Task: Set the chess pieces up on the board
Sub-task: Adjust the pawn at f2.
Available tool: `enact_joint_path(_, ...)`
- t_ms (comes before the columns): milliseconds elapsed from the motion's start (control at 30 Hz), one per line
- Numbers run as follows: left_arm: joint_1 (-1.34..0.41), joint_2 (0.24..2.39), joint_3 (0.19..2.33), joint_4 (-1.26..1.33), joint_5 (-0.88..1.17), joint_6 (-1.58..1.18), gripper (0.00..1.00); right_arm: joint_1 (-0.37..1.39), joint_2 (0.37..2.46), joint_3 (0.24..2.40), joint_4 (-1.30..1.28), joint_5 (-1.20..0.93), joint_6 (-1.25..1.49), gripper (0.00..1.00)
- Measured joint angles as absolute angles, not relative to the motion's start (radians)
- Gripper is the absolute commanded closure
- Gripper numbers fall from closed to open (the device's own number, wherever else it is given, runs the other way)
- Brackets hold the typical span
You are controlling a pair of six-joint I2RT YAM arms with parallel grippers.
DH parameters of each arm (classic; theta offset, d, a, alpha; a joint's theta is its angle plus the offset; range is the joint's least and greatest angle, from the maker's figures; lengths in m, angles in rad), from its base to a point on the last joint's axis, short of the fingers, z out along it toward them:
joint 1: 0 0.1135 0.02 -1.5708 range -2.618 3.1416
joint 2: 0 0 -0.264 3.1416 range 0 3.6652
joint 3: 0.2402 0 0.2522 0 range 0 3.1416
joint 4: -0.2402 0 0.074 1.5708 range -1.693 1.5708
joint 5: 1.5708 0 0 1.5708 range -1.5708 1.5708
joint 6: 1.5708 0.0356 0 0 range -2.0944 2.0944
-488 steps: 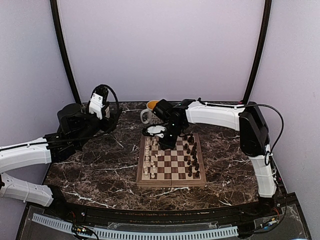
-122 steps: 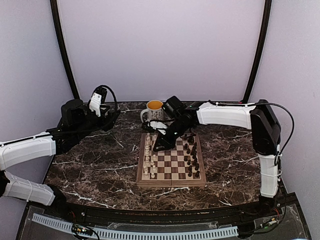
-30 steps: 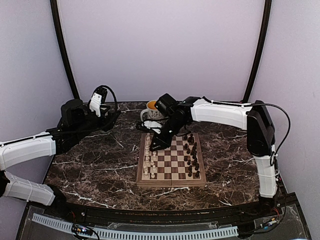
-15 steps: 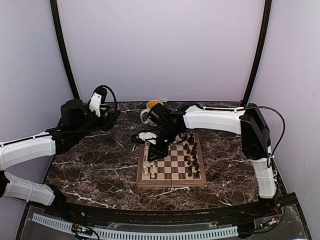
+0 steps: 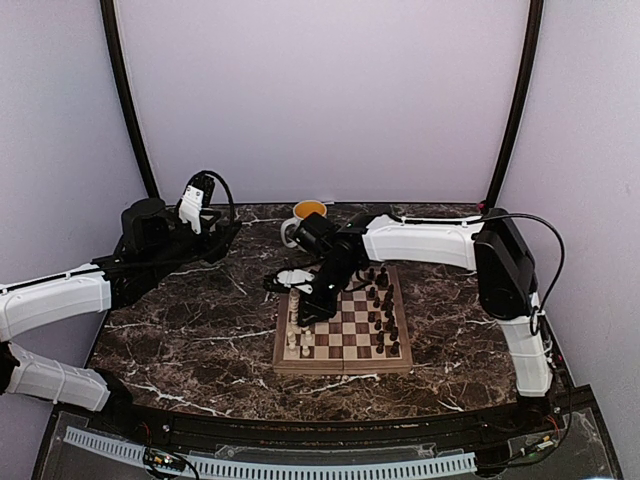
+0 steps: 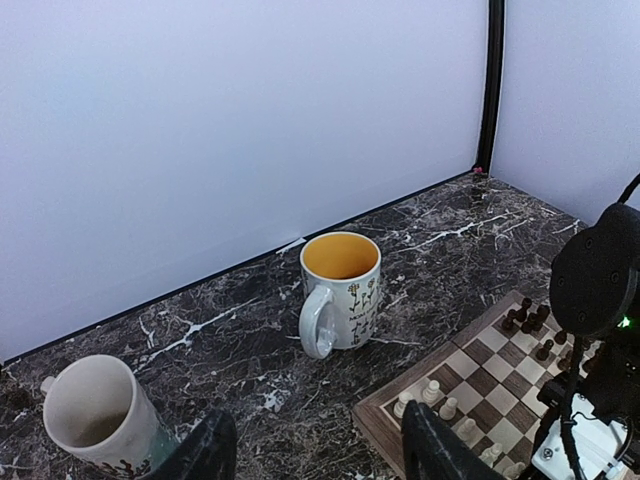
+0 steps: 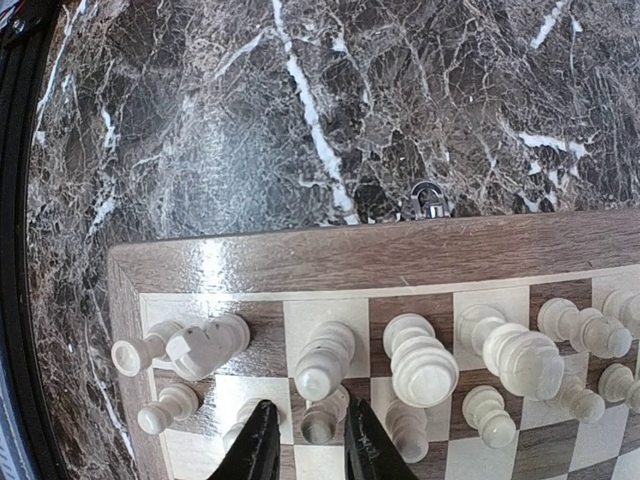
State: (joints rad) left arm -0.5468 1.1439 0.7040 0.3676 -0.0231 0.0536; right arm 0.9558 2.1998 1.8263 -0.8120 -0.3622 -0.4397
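Observation:
The board lies mid-table, with cream-white chess pieces along its left side and dark ones along its right. My right gripper hangs low over the white rows. In the right wrist view its fingers straddle a white pawn standing in the second row. The jaws are narrowly open, with a slim gap on the left. A knight and taller white pieces fill the back row by the board's border. My left gripper is partly open and empty, raised at the table's left.
A white mug with a yellow inside stands behind the board's far left corner. A second, cream mug sits close under my left gripper. A small metal clasp juts from the board's edge onto the dark marble table.
My right arm has swung from beside the mug toward the near side along the board's left edge and now hangs low over the white pawn row. The left arm has moved slightly.

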Motion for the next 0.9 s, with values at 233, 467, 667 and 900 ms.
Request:
enact_joint_path(233, -0.547, 1.144, 0.704, 0.368, -0.021, 0.054, 0.42, 0.957, 2.209, 1.826, -0.817, -0.346, -0.447, 0.8)
enact_joint_path(467, -0.547, 1.144, 0.704, 0.368, -0.019, 0.054, 0.42, 0.957, 2.209, 1.826, -0.823, -0.335, -0.455, 0.86)
enact_joint_path(667, -0.547, 1.144, 0.704, 0.367, -0.019, 0.054, 0.42, 0.958, 2.208, 1.821, -0.822, -0.331, -0.458, 0.87)
enact_joint_path(900, -0.547, 1.144, 0.704, 0.367, -0.019, 0.054, 0.41, 0.96, 2.2, 1.809, -0.812, -0.323, -0.462, 0.89)
